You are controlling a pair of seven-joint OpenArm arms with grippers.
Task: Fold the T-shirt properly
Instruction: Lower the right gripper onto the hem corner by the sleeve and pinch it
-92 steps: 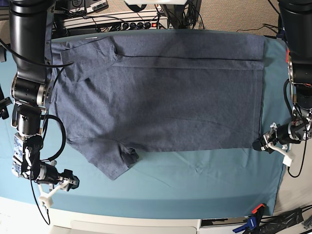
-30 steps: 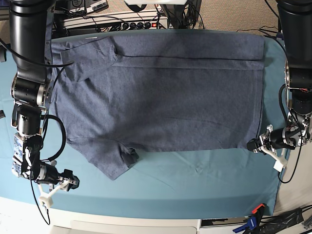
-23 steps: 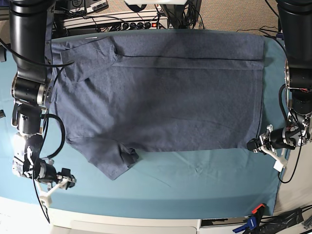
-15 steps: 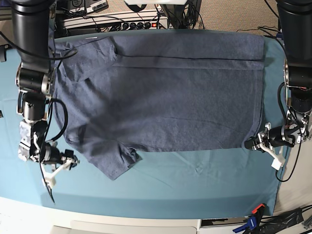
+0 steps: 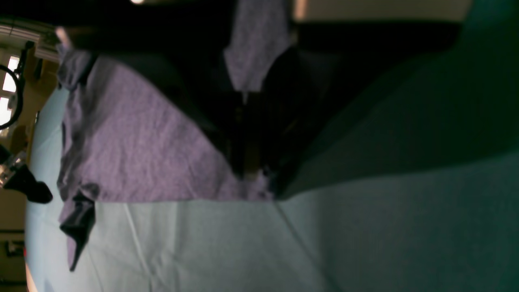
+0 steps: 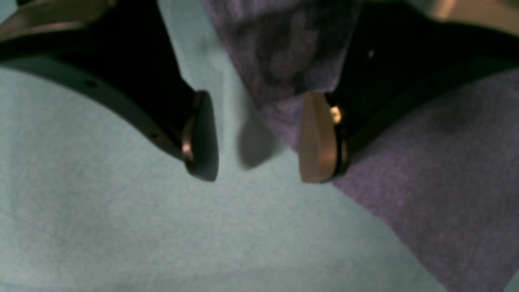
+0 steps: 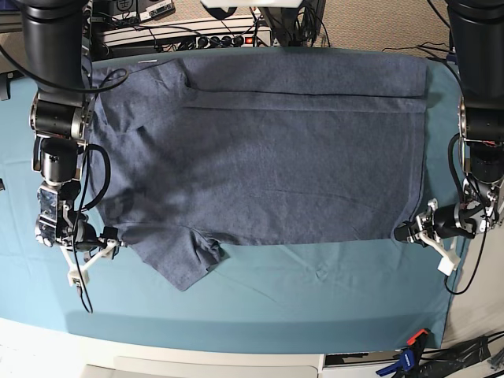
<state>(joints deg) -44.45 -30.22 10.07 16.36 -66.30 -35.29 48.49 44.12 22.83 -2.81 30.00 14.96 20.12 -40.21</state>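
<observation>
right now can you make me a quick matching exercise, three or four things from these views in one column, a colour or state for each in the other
Things:
1. T-shirt
2. table cloth
3. left tool
4. right tool

Colour or state:
a. open, straddling the shirt's edge
b. teal
c. dark blue-grey, spread flat
d. shut on the shirt's hem corner

Pairs: 1-c, 2-b, 3-d, 4-a

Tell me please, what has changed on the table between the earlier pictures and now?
The right gripper moved from the bare cloth up to the T-shirt sleeve edge, jaws open around it. The left gripper crept slightly inward, closing on the shirt's hem corner. The shirt itself stayed spread flat on the teal table cloth.
</observation>
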